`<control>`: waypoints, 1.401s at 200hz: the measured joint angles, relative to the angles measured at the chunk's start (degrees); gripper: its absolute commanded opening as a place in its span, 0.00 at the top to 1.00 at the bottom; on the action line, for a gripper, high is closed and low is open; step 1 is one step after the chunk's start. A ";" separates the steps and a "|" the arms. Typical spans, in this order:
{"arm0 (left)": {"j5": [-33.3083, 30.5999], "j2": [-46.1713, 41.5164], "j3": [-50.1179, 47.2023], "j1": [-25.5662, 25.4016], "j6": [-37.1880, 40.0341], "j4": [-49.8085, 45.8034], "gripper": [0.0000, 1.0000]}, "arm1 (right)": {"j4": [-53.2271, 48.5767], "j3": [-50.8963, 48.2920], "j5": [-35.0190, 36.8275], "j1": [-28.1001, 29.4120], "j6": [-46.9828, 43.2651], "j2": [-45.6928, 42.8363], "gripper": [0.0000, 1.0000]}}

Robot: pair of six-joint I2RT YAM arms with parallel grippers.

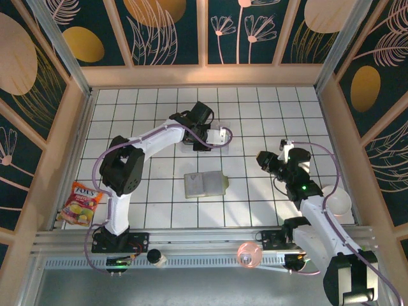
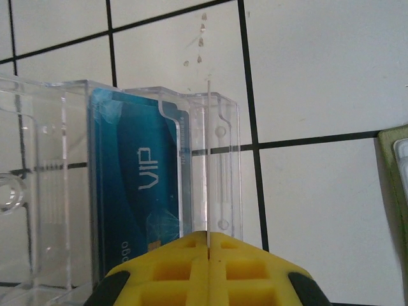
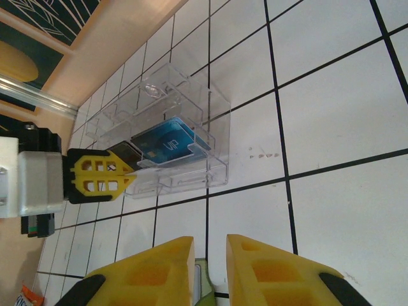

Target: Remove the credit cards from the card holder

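Top external view: the card holder (image 1: 204, 185) lies open on the white tiled worktop (image 1: 166, 213), near the middle, cream inside facing up, apart from both arms. Beyond it, the left arm reaches across to a clear plastic box (image 1: 222, 135). The right arm hangs to the right of the card holder, touching nothing.

Left wrist view: the left tool (image 2: 209, 245) has its yellow fingers pressed tight together, and a thin clear panel (image 2: 209, 159) rises edge-on from the seam between them, so it is pinched there. Whether that panel is part of the box I cannot tell. Just left of it stands the box, with a blue card (image 2: 140, 185) marked VIP lying flat inside. An olive strip of the card holder shows at the right edge of this view.

Right wrist view: the right tool (image 3: 210, 245) has a narrow gap between its fingers and nothing gripped in it; a sliver of the green card holder shows low in that gap. Farther off sits the box with the blue card, the left tool's tips at its near end.

A candy bag (image 1: 81, 205) lies at the worktop's near left corner.
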 measured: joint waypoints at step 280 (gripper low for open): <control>-3.87 2.69 2.38 -0.66 -2.73 0.90 1.00 | 0.04 0.00 -1.97 -1.66 -0.02 0.35 0.79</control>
